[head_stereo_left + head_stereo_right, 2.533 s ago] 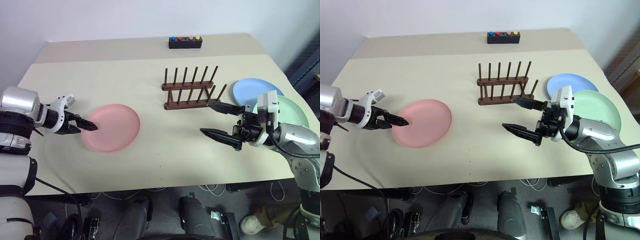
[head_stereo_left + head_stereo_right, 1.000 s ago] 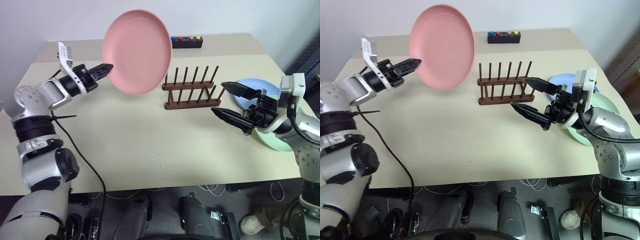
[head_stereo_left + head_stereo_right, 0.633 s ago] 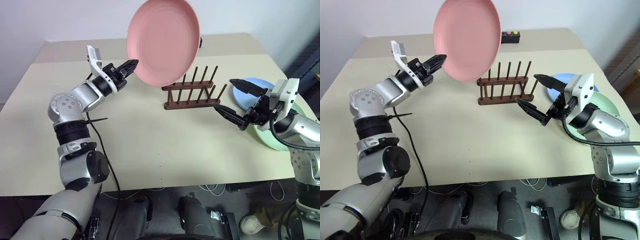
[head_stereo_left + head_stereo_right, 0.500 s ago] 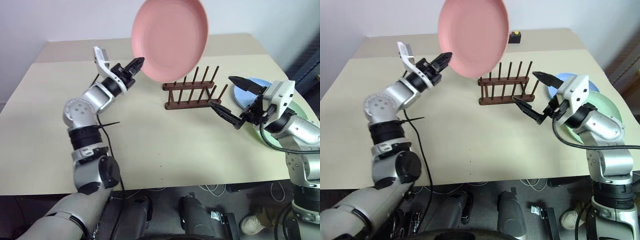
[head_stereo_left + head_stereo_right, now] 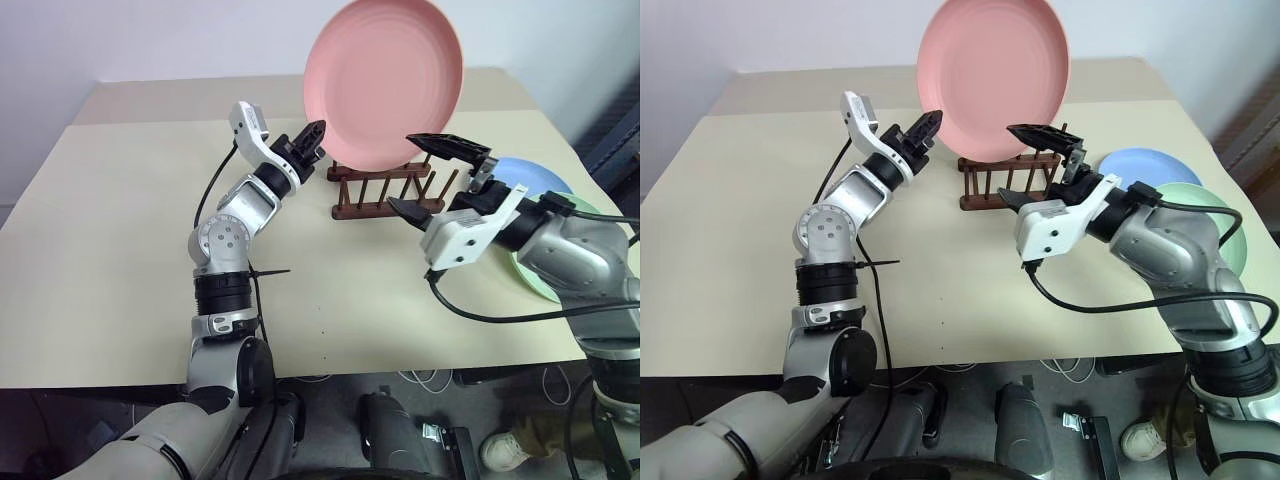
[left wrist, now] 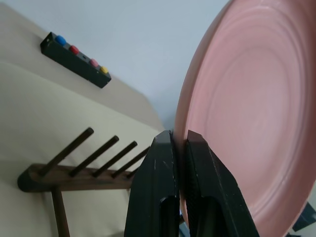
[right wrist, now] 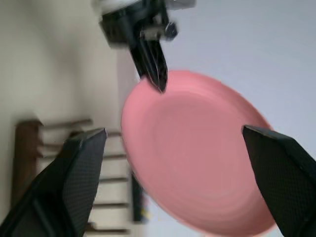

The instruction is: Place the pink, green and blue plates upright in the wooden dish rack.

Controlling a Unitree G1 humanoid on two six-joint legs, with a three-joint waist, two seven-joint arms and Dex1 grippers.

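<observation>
The pink plate (image 5: pixel 383 85) hangs upright in the air just above and in front of the wooden dish rack (image 5: pixel 372 192), hiding part of the rack. My left gripper (image 5: pixel 315 135) is shut on the plate's lower left rim (image 6: pixel 256 113). My right gripper (image 5: pixel 425 180) is open wide, one finger above the other, just right of the pink plate and in front of the rack, touching nothing. The right wrist view has the pink plate (image 7: pixel 192 148) between its spread fingers, farther off. The blue plate (image 5: pixel 1140 163) and green plate (image 5: pixel 1200 200) lie flat on the table at the right, behind my right arm.
A black box with coloured buttons (image 6: pixel 76 59) sits at the table's far edge behind the rack. The cream tablecloth (image 5: pixel 120 230) stretches bare to the left and in front of the rack. The table's front edge (image 5: pixel 330 372) runs close below my arms.
My left arm has carried the pink plate to the right, over the rack. My right gripper has rolled, moved left toward the plate and stayed open.
</observation>
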